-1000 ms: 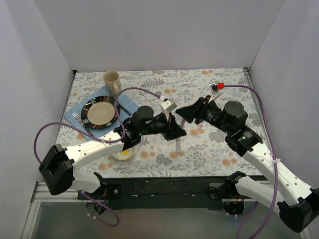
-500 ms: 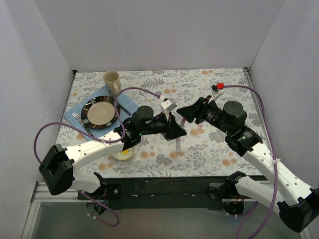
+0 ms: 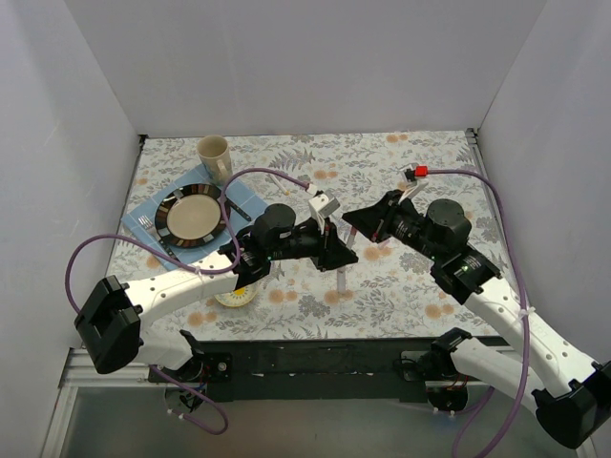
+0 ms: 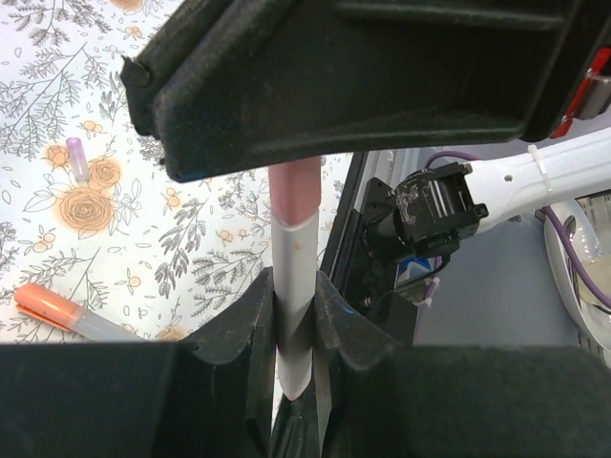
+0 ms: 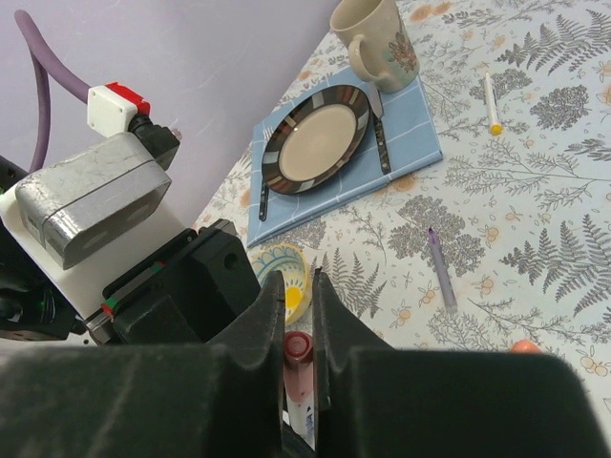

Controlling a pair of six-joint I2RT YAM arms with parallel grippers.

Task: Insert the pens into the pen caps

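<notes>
obscuring pink cap (image 4: 294, 191) atop pen (image 4: 294, 286): right gripper (image 5: 297, 286)

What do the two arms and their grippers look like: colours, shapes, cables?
The left arm and the right arm have white tubular links and black joint housings. The left gripper and the right gripper are black, each with two blocky fingers. A purple cable loops along each arm; the right one ends in a red plug. A grey camera box sits on the left wrist.
</notes>
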